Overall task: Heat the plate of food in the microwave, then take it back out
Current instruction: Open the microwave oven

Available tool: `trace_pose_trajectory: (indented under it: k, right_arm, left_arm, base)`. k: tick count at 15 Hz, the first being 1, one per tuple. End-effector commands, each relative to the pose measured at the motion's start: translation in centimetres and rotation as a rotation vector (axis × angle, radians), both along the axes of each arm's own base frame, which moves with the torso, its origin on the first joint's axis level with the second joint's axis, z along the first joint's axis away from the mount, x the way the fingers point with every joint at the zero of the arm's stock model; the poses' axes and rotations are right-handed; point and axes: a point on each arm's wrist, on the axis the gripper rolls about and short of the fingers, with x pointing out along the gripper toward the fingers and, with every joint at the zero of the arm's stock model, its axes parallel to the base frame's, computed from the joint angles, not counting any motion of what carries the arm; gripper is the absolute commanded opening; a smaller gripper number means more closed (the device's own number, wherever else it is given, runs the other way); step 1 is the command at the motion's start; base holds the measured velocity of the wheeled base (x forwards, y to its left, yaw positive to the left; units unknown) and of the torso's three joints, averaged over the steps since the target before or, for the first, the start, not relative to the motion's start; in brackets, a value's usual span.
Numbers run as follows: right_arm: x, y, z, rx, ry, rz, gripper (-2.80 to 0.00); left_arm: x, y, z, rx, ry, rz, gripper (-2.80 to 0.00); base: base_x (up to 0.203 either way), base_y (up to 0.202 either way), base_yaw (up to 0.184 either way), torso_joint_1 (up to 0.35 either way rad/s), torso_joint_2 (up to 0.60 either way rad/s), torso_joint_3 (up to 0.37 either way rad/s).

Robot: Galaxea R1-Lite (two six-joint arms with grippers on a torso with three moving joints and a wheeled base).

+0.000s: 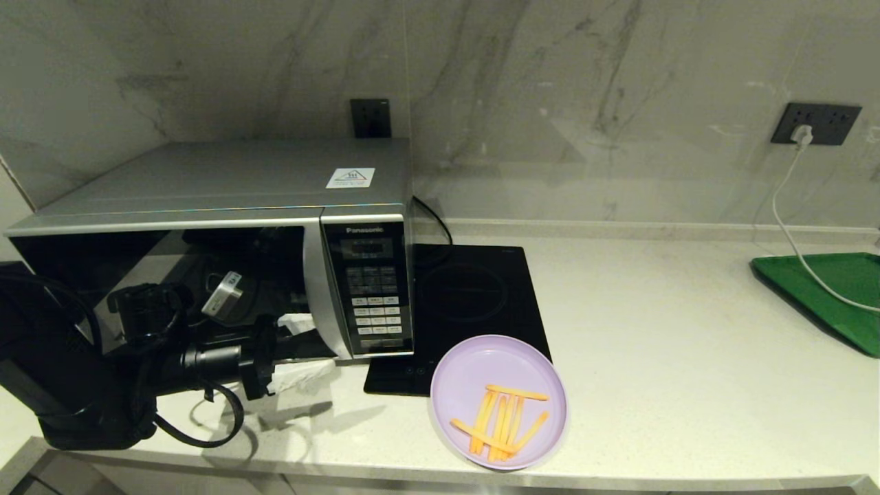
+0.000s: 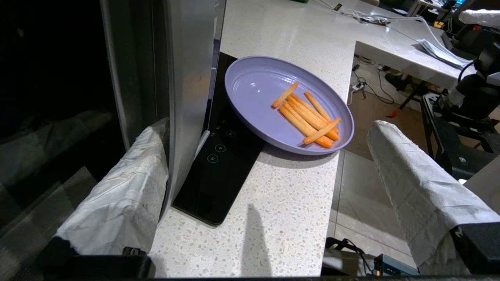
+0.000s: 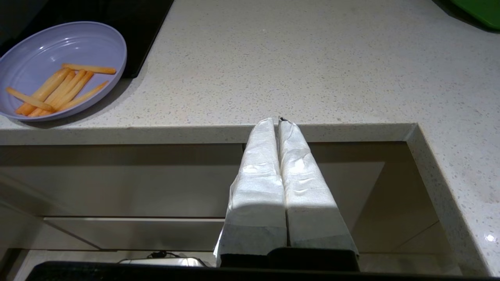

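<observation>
The silver-grey microwave stands at the counter's left, and its dark glass door looks shut or barely ajar. My left gripper is open at the door's silver handle strip. One wrapped finger lies against the strip on the glass side, and the other hangs free above the counter. The lilac plate of food sits to the right, near the front edge, with orange-yellow sticks on it. It partly overlaps the hob's corner. My right gripper is shut on nothing, parked below the counter's front edge.
A flat black induction hob lies right beside the microwave. A green tray sits at the far right with a white cable running to a wall socket. Bare counter lies between plate and tray.
</observation>
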Motion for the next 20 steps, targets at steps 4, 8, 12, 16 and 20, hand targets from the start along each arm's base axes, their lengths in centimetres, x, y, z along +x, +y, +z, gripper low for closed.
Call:
trace_pose_trajectory:
  k: [4, 8, 12, 16, 20]
  right_arm:
    - [0.0, 0.0, 0.0, 0.001, 0.004, 0.0, -2.8]
    - [0.0, 0.0, 0.0, 0.001, 0.003, 0.0, -2.8]
    - [0.0, 0.0, 0.0, 0.001, 0.004, 0.0, -2.8]
    - [0.0, 0.0, 0.0, 0.001, 0.004, 0.0, -2.8]
    - [0.0, 0.0, 0.0, 0.001, 0.003, 0.0, -2.8]
  left_arm:
    - [-1.3, -0.1, 1.2, -0.005, -0.013, -0.012, 0.0]
    - [-2.9, 0.1, 1.6, -0.007, -0.001, -0.003, 0.0]
    - [-3.4, 0.7, 1.4, -0.007, -0.001, 0.017, 0.0]
    - [-3.7, 1.6, 1.2, -0.007, 0.007, 0.049, 0.0]
    - [-6.1, 3.2, 0.6, -0.005, -0.013, 0.118, 0.0]
  base:
    - [0.0, 0.0, 0.0, 0.0, 0.0, 0.0]
    - [0.0, 0.0, 0.0, 0.0, 0.0, 0.0]
    - [0.0, 0.0, 0.0, 0.0, 0.0, 0.0]
    - [0.0, 0.0, 0.0, 0.0, 0.0, 0.0]
    - [0.0, 0.0, 0.0, 0.0, 0.0, 0.0]
